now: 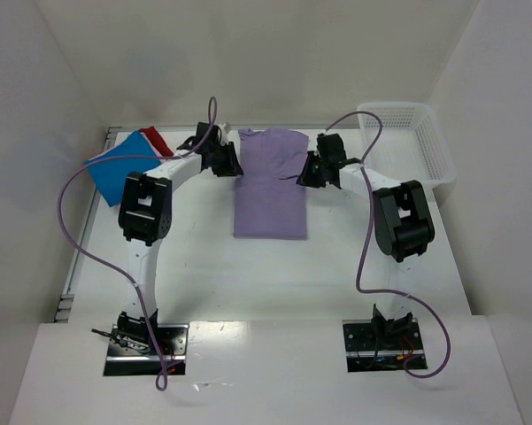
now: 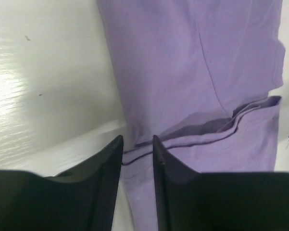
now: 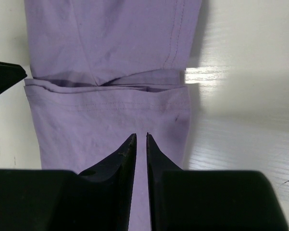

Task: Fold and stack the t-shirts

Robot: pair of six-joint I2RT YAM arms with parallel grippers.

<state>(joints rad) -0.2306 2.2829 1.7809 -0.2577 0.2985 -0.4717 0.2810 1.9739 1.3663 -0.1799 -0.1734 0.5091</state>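
– Lavender-purple cloth t-shirt (image 1: 270,181), folded into a long strip, lies mid-table, its long axis running straight away from the arm bases.
– And the arms?
– Left gripper (image 1: 223,159) at its left edge, right gripper (image 1: 312,170) at its right edge, both toward the far end, about equally near.
– Fingers?
– Left slightly parted over the hem. Right almost pressed together; whether it pinches cloth, I can't tell.

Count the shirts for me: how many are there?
3: a lavender shirt at the middle, a blue shirt folded at the far left, a red shirt peeking out behind it. Others may be hidden underneath.
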